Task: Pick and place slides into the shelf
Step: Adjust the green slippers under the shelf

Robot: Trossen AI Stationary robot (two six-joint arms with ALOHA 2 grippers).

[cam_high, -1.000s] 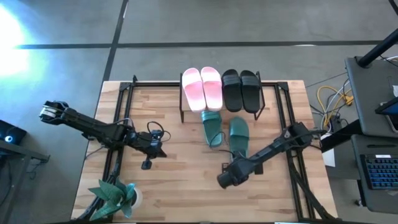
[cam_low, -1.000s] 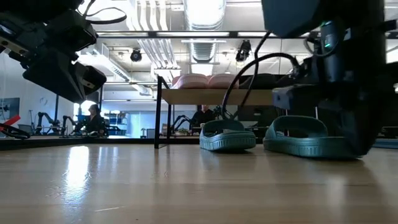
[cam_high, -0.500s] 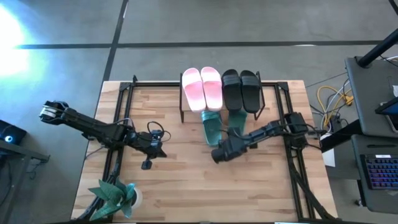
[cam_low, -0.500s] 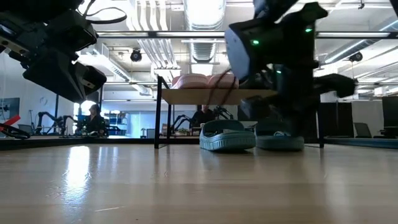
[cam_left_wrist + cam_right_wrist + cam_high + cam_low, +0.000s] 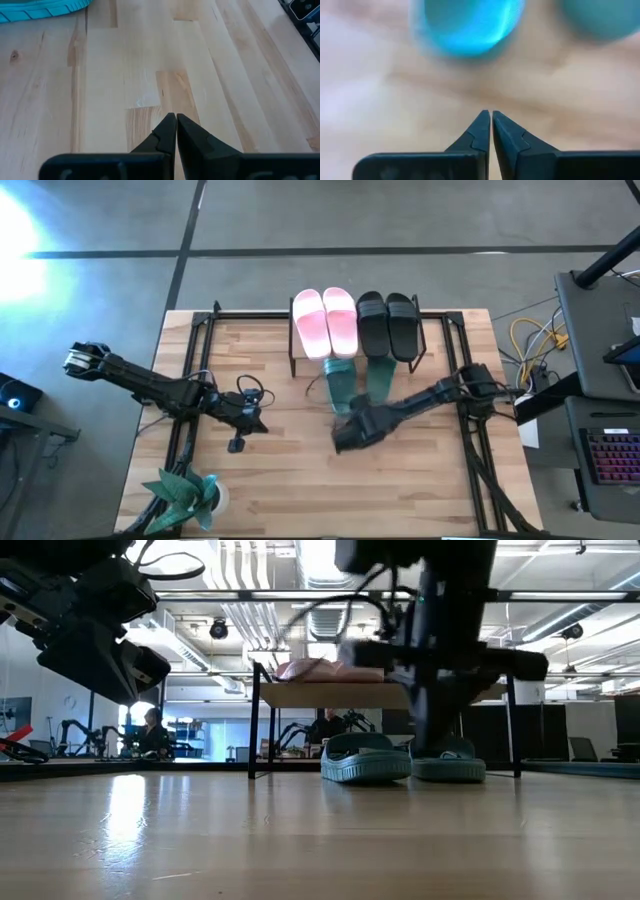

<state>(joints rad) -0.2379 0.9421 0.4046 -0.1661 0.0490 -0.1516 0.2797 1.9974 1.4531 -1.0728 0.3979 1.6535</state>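
Green slides [image 5: 358, 378] sit half under the shelf [image 5: 300, 362] as the right gripper [image 5: 487, 125] hovers just before them, fingers pinched shut, holding nothing.

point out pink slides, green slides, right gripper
pink slides [image 5: 325, 321]: high view, on the straps, atop the shelf.
green slides [image 5: 365, 757]: low view, strap of the nearer one.
right gripper [image 5: 487, 122]: right wrist view, between the shut fingertips.

Low rack, light wooden plank top on thin black metal legs [image 5: 297, 358]: pink rubber slides pair [image 5: 325, 320] and black rubber slides pair [image 5: 388, 323] side by side on top. Dark green rubber slides pair [image 5: 340, 380] partly tucked beneath, heels protruding.
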